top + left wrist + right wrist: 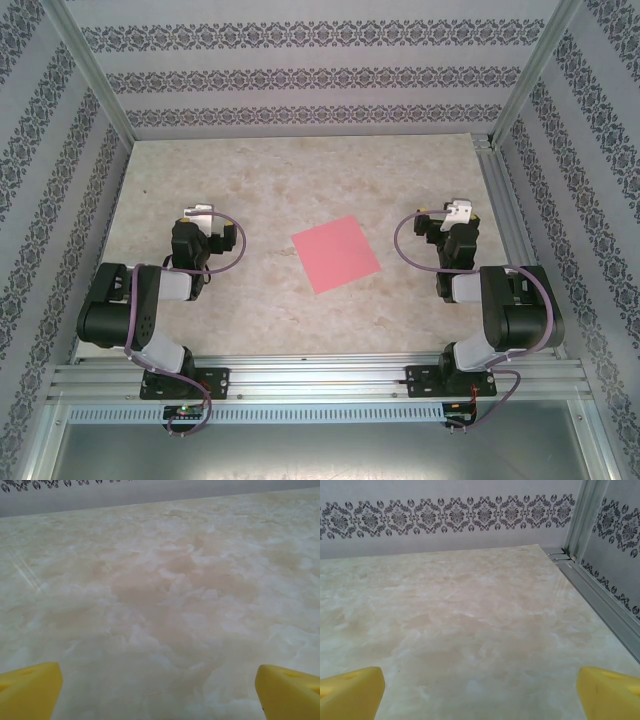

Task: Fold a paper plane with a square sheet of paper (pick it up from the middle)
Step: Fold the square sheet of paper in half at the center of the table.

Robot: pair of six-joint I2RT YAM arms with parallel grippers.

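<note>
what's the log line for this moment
phase: pre-grasp | square sheet of paper: flat, unfolded, untouched | left hand: open, empty | right hand: open, empty

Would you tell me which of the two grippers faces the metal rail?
The right gripper: a metal rail runs ahead of its yellow fingers, on their right, whereas the left gripper faces plain tabletop.

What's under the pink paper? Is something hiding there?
The square sheet of paper lies flat on the table, with beige marbled tabletop showing all around it. No bump shows in it, but the spot right underneath is covered, so I cannot see it.
</note>
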